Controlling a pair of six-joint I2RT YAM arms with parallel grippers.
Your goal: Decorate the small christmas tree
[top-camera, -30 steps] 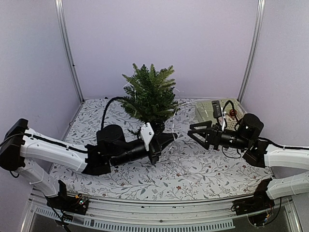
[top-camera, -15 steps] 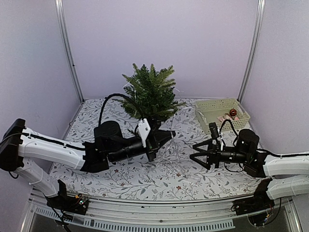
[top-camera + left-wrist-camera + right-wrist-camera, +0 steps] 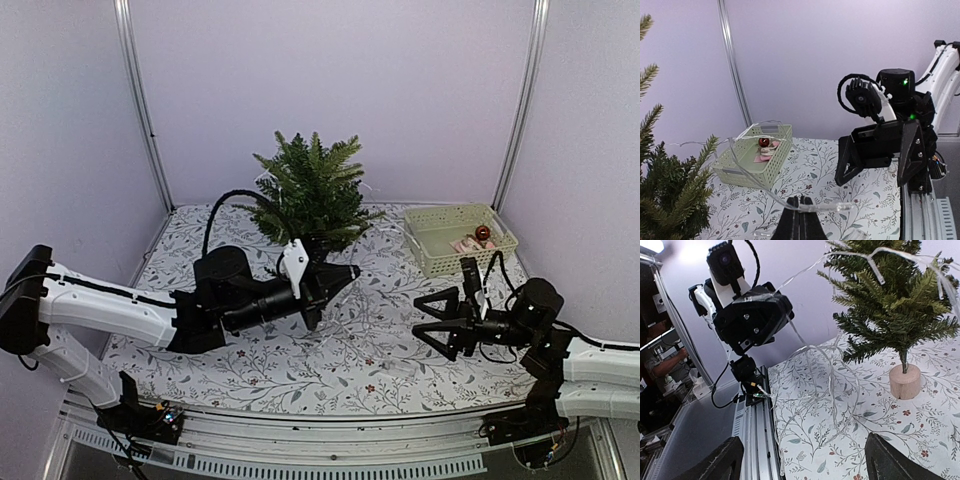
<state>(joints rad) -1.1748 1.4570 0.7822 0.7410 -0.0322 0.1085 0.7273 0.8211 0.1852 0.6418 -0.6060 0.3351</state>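
The small christmas tree (image 3: 312, 195) stands at the back middle of the table on its tan base (image 3: 905, 381). A clear string of lights (image 3: 832, 385) drapes over its branches and hangs down in loops to the tabletop. My left gripper (image 3: 348, 272) is held high in front of the tree, shut on a strand of that string (image 3: 825, 206). Off to the right, my right gripper (image 3: 420, 318) hovers well above the table with its jaws wide open and nothing between them. It faces the tree and the left gripper (image 3: 750, 315).
A pale green basket (image 3: 460, 235) stands at the back right, holding a red ball ornament (image 3: 482, 232) and some pale pieces. The floral tablecloth (image 3: 380, 355) covers the table. Metal frame posts rise at the back corners, and a rail runs along the near edge.
My right arm has pulled back and down toward the near right, away from the basket, its jaws spreading slightly. The left gripper has shifted a little toward the tree, still pinching the strand.
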